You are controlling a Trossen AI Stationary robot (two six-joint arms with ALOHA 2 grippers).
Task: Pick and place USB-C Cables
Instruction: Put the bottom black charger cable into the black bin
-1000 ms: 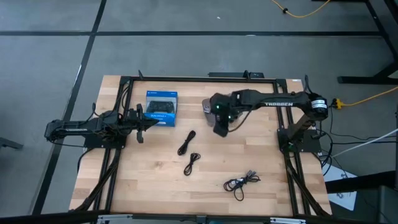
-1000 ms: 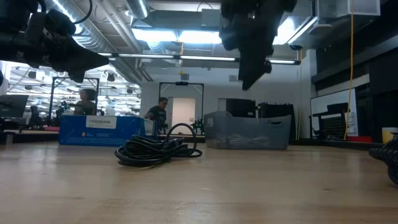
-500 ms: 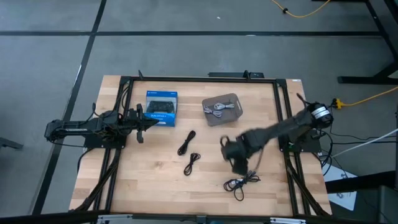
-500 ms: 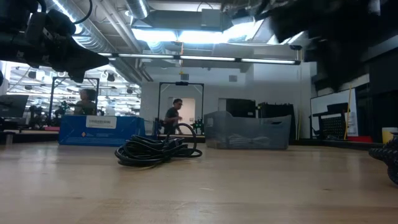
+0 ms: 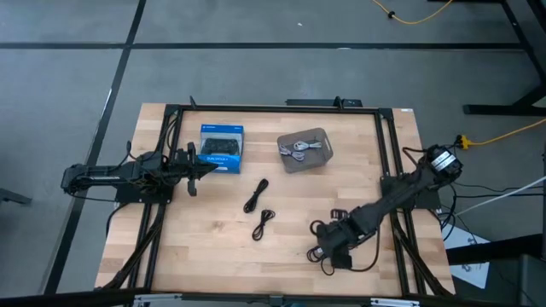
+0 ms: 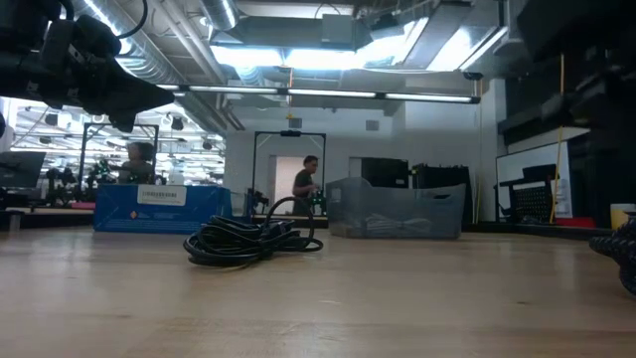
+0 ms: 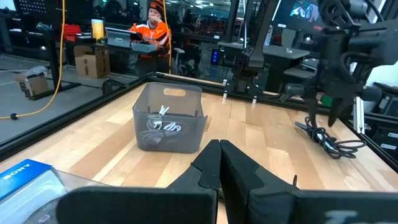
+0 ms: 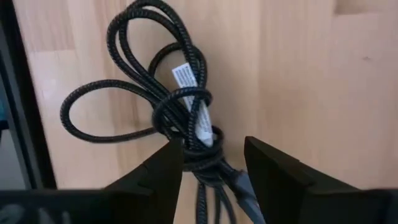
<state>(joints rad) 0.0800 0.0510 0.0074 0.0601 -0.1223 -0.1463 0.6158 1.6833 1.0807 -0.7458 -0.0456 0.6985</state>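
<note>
A black coiled USB-C cable [image 8: 163,102] with a white tag lies on the table near its front right [image 5: 321,254]. My right gripper [image 8: 211,165] is open just above it, one finger on each side of the bundle's tied waist. Two more black cables [image 5: 256,194] [image 5: 263,223] lie on the table's middle. Light grey cables [image 5: 300,148] lie in the grey bin [image 5: 317,160]. My left gripper [image 7: 219,163] is shut and empty, beside the blue box [image 5: 222,147] at the left.
The blue box stands at the back left and the grey bin at the back middle. A black frame [image 5: 384,153] runs round the table's edges. People move in the room behind the table [image 6: 306,189].
My right gripper has swung from above the grey bin toward the table's near edge and down, and now hangs over the black cable at the front right. The bin and its light cables show again. The cables on the table have kept still.
</note>
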